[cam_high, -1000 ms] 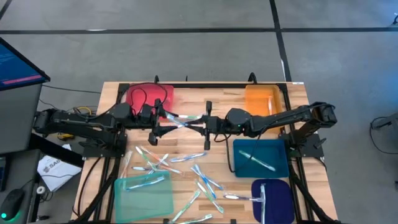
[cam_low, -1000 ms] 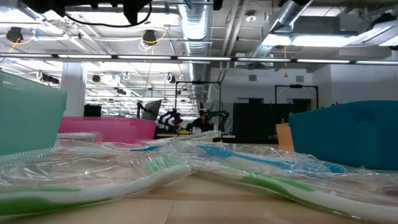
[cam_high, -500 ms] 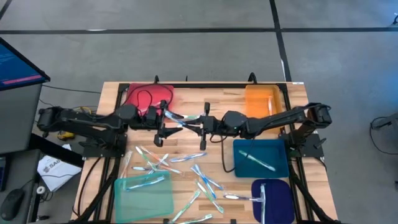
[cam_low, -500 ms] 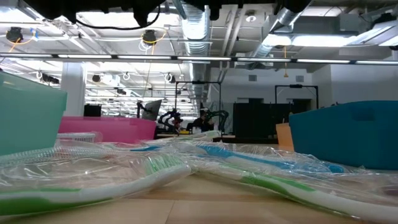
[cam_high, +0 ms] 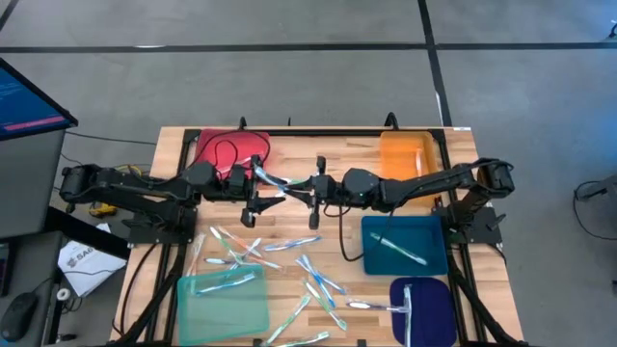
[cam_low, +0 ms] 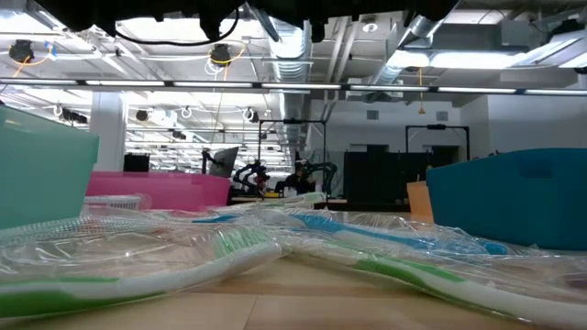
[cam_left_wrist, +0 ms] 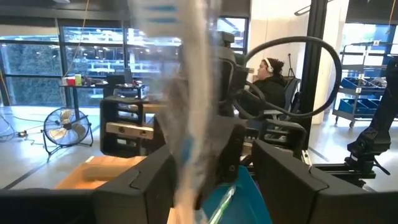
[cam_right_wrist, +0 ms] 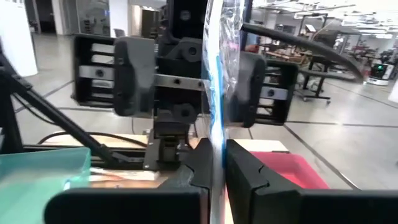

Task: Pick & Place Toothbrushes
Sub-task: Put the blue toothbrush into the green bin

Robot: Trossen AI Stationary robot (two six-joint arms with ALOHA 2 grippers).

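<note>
Right gripper (cam_high: 315, 189): clamped tight on one wrapped toothbrush (cam_high: 275, 180), held in the air above mid-table; left gripper (cam_high: 253, 192): fingers spread on either side of the same brush, not visibly pinching it. Sorted: one brush each in the blue tray (cam_high: 427, 229), green tray (cam_high: 196, 312) and purple tray (cam_high: 435, 301). Outstanding: a loose pile of brushes (cam_high: 310, 275) lying on the table.

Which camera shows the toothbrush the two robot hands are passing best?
The right wrist view: the wrapped toothbrush stands sharp, pinched by the right gripper. The left wrist view shows it blurred between the left gripper. The high view shows it tiny; the low view misses it.
</note>
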